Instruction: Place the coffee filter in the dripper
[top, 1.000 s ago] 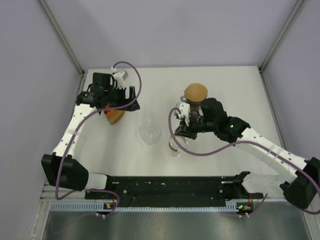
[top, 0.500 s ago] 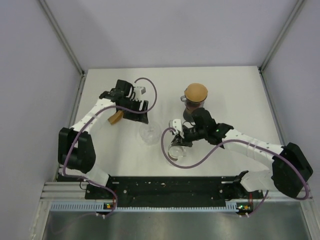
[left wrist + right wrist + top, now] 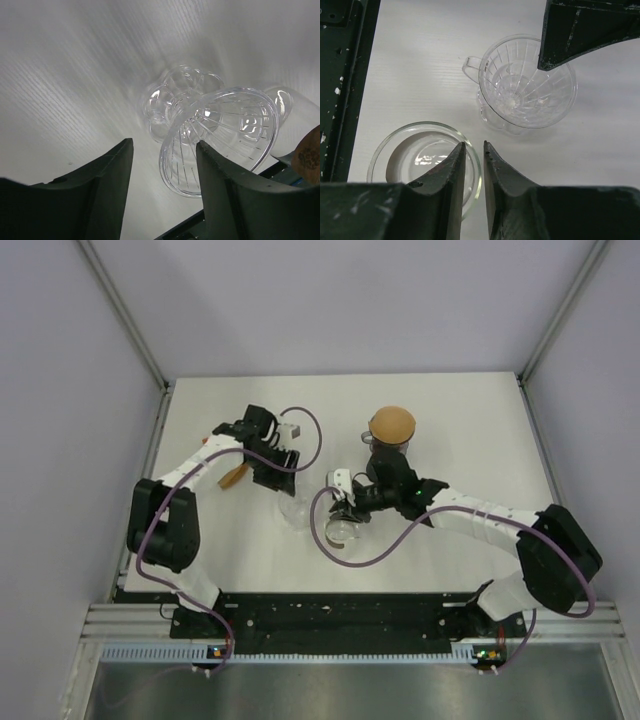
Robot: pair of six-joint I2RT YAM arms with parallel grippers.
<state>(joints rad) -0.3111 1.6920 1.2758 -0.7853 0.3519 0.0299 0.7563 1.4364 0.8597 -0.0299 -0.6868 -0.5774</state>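
While the clear plastic dripper (image 3: 296, 508) stands upright near the middle of the white table (image 3: 470, 420), the brown coffee filter (image 3: 235, 476) lies on the tabletop to its left, well outside it and partly under the left arm. The left gripper (image 3: 162, 150) hangs over the dripper with its fingers spread apart, holding nothing; the ribbed cone shows just beyond its fingertips. The right gripper (image 3: 474, 145) sits to the dripper's right, its fingers drawn nearly together on the rim of a glass cup (image 3: 420, 160), one finger inside the rim and one outside. Behind the right gripper stands a dark container with a rounded brown top (image 3: 392, 424).
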